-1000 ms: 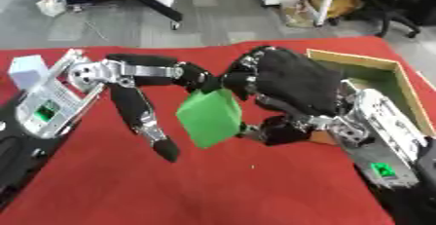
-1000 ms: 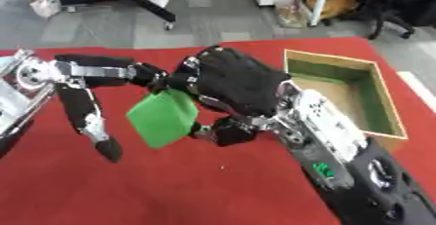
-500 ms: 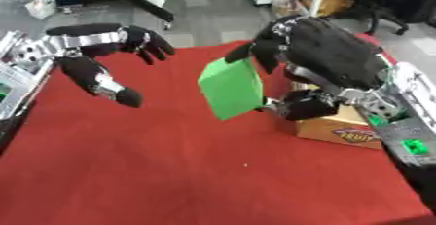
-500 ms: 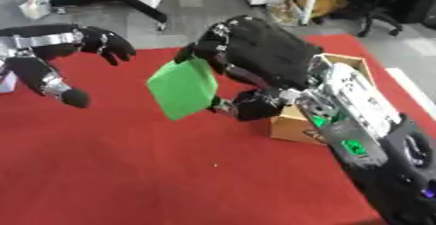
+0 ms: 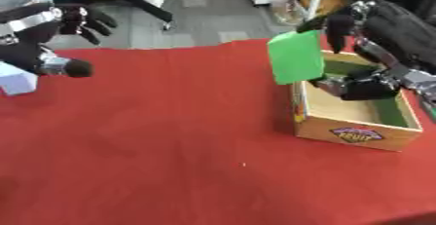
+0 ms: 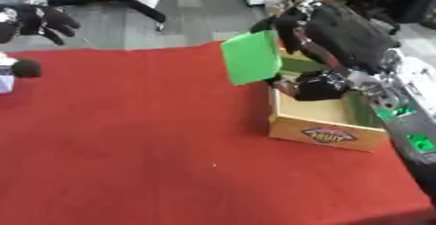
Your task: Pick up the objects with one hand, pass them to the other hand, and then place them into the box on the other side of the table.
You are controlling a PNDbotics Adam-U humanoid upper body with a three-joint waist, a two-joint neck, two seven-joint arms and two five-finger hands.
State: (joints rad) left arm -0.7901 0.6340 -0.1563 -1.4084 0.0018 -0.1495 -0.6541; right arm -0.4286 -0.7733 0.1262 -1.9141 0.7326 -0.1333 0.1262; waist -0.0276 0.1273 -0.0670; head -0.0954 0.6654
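Left eye view: one chunky green block [image 5: 296, 57], smooth and cube-shaped, was pinched in the right hand [image 5: 374, 48], fingers [image 5: 340, 27] curled over its top edge and thumb below. It hung tilted above the near-left rim of one open cardboard box [image 5: 353, 131] with a green lining. Left hand [image 5: 53, 28] hovered well apart over the red cloth bench [image 5: 170, 136], fingers relaxed, holding nothing, just beside one pale box [image 5: 15, 79].

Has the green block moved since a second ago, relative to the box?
Yes. The green block, held in the right hand, has travelled right from mid-table and now hangs at the near-left edge of the box, not yet inside.
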